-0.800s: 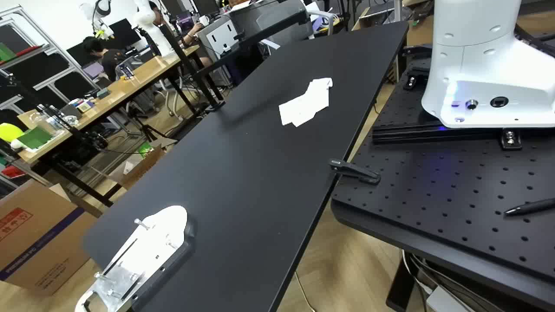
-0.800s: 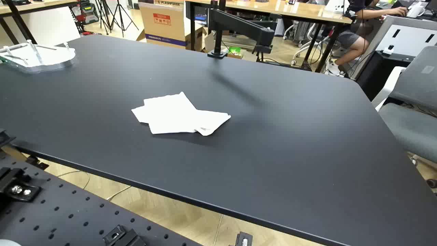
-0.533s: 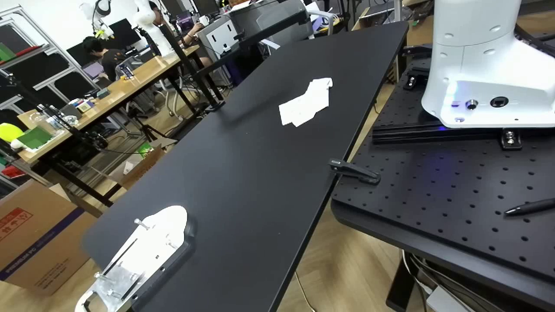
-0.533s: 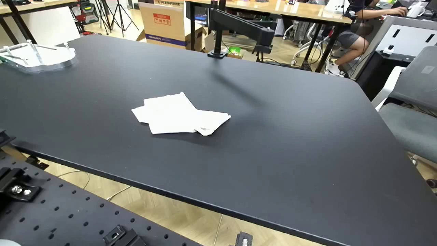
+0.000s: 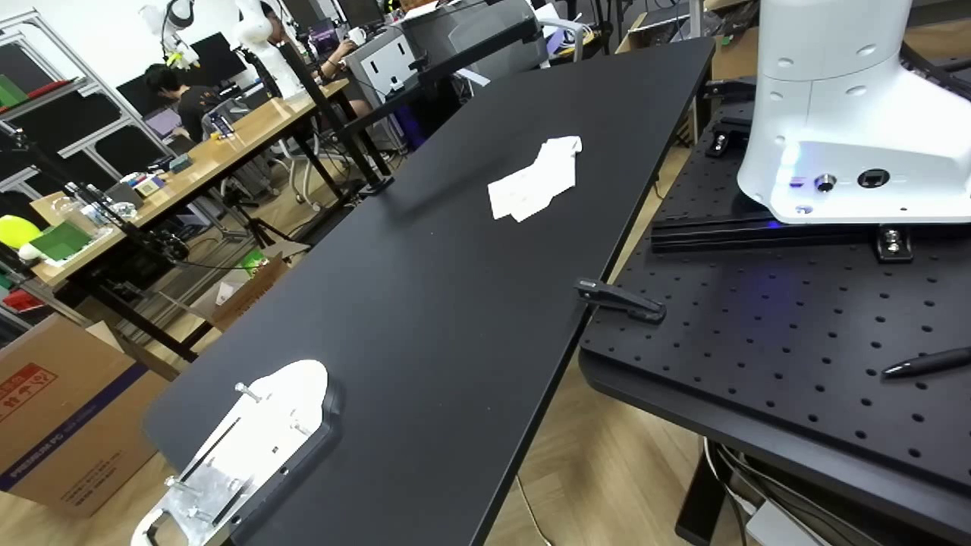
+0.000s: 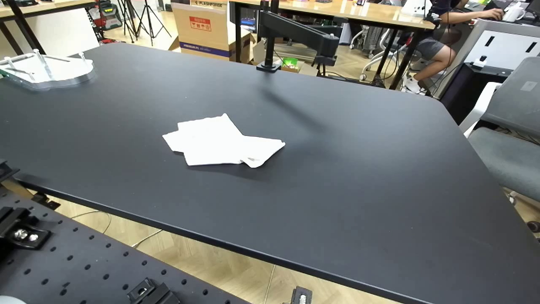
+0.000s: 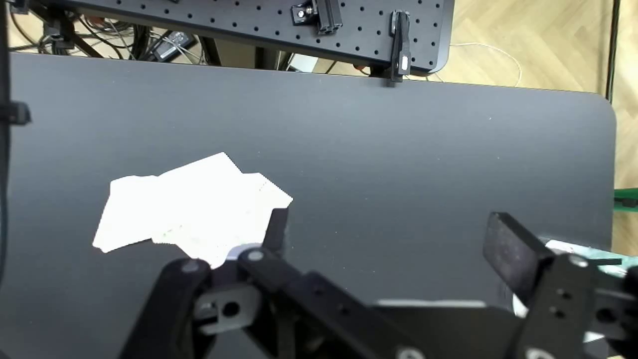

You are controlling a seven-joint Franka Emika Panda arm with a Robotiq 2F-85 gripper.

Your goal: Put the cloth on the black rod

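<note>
Your claw (image 7: 395,237) appeared in the wrist view alone, and there it was released, with its two fingers (image 7: 277,229) standing wide apart. In that view one finger covered a corner of the white cloth (image 7: 199,204); in both exterior views, however, you saw the cloth uncovered, lying loosely folded on the black worktop (image 6: 337,190). It was well apart from the black rod (image 6: 269,50), which both exterior views showed as an upright post at the worktop's edge, carrying a side arm (image 6: 301,36). In the wrist view a blurred dark bar (image 7: 4,159) ran along the left border; whether it was the same rod could not be told. The metal fixture (image 5: 265,425) with pegs was visible in both exterior views, while in the wrist view the claw hid much of it. A black pen (image 5: 929,362) on the perforated plate (image 5: 758,334) you could find only in an exterior view.
</note>
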